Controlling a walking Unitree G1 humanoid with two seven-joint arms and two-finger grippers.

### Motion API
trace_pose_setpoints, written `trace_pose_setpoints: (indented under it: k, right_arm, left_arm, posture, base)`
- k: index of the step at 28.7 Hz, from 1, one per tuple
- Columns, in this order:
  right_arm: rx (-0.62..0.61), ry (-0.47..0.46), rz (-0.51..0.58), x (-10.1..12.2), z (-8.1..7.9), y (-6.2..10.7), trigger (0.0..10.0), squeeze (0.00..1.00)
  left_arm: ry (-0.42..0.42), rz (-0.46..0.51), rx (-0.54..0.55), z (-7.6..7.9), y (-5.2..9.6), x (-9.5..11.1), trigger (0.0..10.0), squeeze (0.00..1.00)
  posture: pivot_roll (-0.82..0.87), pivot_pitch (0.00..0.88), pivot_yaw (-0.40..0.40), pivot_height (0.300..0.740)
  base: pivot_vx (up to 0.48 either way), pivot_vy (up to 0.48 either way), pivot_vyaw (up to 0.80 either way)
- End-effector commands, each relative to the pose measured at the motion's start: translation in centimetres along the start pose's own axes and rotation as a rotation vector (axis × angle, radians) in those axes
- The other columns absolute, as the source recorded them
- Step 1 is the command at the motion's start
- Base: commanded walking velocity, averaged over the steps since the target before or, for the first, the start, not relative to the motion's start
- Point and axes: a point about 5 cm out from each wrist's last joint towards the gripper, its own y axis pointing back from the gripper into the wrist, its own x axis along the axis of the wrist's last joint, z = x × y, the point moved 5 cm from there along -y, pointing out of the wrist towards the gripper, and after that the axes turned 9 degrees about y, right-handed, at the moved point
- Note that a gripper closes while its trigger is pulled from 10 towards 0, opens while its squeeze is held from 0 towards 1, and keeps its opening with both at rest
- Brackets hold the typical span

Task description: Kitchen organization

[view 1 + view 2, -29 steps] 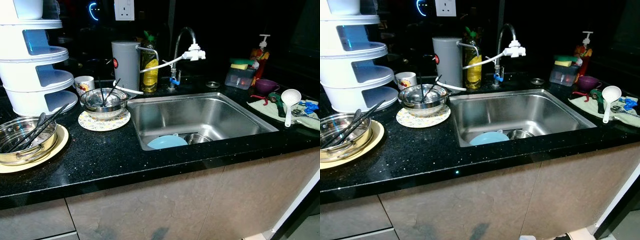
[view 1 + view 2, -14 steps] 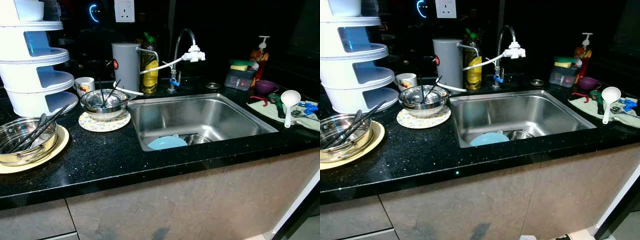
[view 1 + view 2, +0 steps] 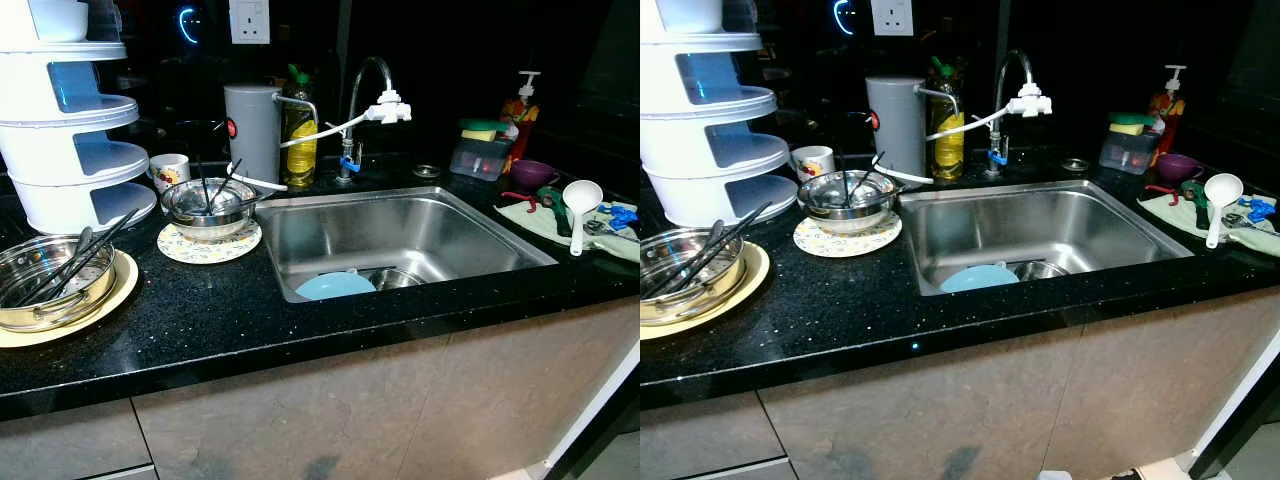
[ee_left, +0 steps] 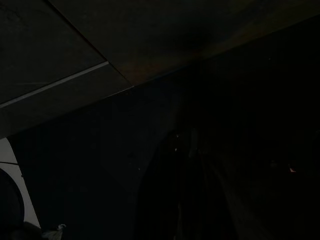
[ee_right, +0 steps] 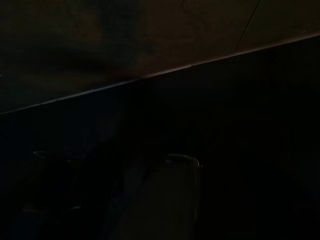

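A steel sink [image 3: 420, 232] is set into the black counter [image 3: 220, 310]. In it lie a light blue plate [image 3: 335, 285] and a steel bowl [image 3: 396, 277]. Left of the sink, a steel bowl [image 3: 208, 203] holding utensils stands on a patterned plate [image 3: 205, 247]. At the far left a steel pot [image 3: 45, 285] with dark tongs rests on a yellow plate [image 3: 112, 292]. A white ladle [image 3: 579, 200] lies on a green cloth [image 3: 535, 220] at the right. Both arms hang idle in the dark; my left gripper [image 4: 185, 200] and right gripper [image 5: 165, 200] are only dim shapes.
A white tiered rack [image 3: 75, 130] stands at the back left, with a mug [image 3: 168, 170] beside it. Behind the sink are a grey canister [image 3: 252, 130], a bottle [image 3: 298, 135] and the faucet [image 3: 365, 85]. A sponge box [image 3: 480, 150], a soap pump [image 3: 520, 105] and a purple bowl [image 3: 532, 172] sit back right.
The head view has shifted very slightly. Nothing on the counter or in the sink has moved.
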Motion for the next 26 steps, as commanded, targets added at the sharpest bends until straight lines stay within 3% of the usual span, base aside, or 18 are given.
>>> trace_pose_setpoints:
  k: [1,26]
  right_arm:
    - [0.003,0.009,-0.017,-0.69,-0.20,0.11,10.0,0.00]
    - [-0.001,0.017,-0.020,-0.78,-0.03,0.16,10.0,0.00]
  left_arm:
    - [-0.004,-0.016,-0.004,0.25,0.08,-0.51,10.0,0.00]
    - [-0.006,-0.015,0.003,-0.12,0.04,-0.31,10.0,0.00]
  posture:
    - [0.05,0.047,-0.040,0.740]
    - [0.04,0.042,-0.042,0.740]
  base:
    - [0.000,0.000,0.00]
    - [0.000,0.000,0.00]
